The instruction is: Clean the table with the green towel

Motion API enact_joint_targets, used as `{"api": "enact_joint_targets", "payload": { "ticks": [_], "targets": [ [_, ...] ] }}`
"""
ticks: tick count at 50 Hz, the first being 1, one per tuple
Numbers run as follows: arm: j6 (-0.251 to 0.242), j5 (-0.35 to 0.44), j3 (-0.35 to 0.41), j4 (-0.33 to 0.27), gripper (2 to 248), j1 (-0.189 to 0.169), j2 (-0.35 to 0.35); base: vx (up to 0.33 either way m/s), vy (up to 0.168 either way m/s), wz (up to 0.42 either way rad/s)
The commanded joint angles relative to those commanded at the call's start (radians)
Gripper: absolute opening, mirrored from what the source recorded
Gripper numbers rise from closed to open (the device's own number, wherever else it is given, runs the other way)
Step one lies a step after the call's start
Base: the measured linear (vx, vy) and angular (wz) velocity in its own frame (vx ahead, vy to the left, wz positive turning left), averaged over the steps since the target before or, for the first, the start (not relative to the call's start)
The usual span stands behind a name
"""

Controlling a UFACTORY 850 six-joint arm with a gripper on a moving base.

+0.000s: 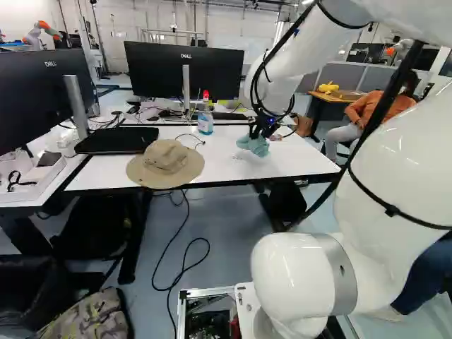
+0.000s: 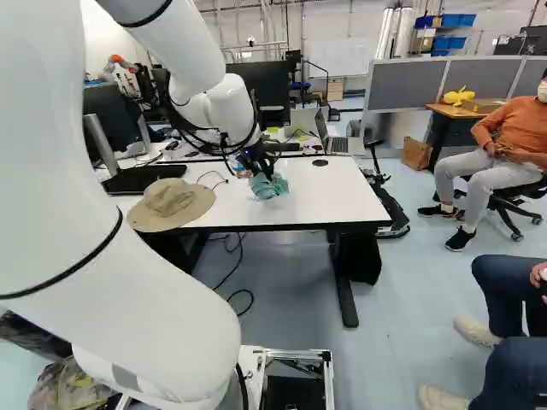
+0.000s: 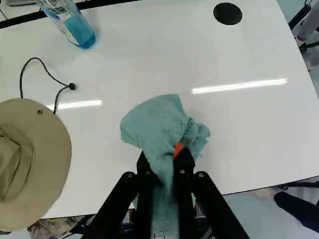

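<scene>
1. Where the table [image 1: 304, 157] stretches ahead of the base, one white arm [image 1: 385, 134], reaching out above it, its black hand [image 1: 262, 128] pointing down over the white top.
2. Green towel [image 3: 158, 124], one, crumpled: pinched between both fingers of the hand [image 3: 164, 155], a bunched part spreading ahead of the fingertips and a long fold running back between them. One orange pad [image 3: 178, 149] peeks out beside the cloth. Whether the towel touches the tabletop, I can't tell from where I stand.
3. Tan brimmed hat [image 1: 167, 164], one, lying on the table to the left of the towel, its brim reaching past the near edge; a dark cord [image 3: 48, 73] with a toggle loops out from it across the top.
4. Clear bottle [image 1: 205, 121], one, with blue liquid and a red top, upright beyond the hat and the towel.
5. Round black disc [image 3: 228, 13], one, set in the tabletop to the right of the bottle.
6. Black monitor [image 1: 185, 67], one, on its stand behind the bottle.
7. Laptop [image 2: 339, 145], one, lid up, past the table's far side.
8. Camouflage bag [image 1: 90, 319], one, low at the left of the left base view.
</scene>
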Motion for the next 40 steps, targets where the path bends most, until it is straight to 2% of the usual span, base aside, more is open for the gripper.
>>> {"api": "enact_joint_targets", "payload": {
  "ticks": [27,40],
  "targets": [
    [0.0,0.005,0.009,0.0,49,0.001,0.009,0.0,0.0,0.0],
    [0.0,0.054,0.009,0.005,49,0.001,0.009,0.0,0.0,0.0]
  ]
}}
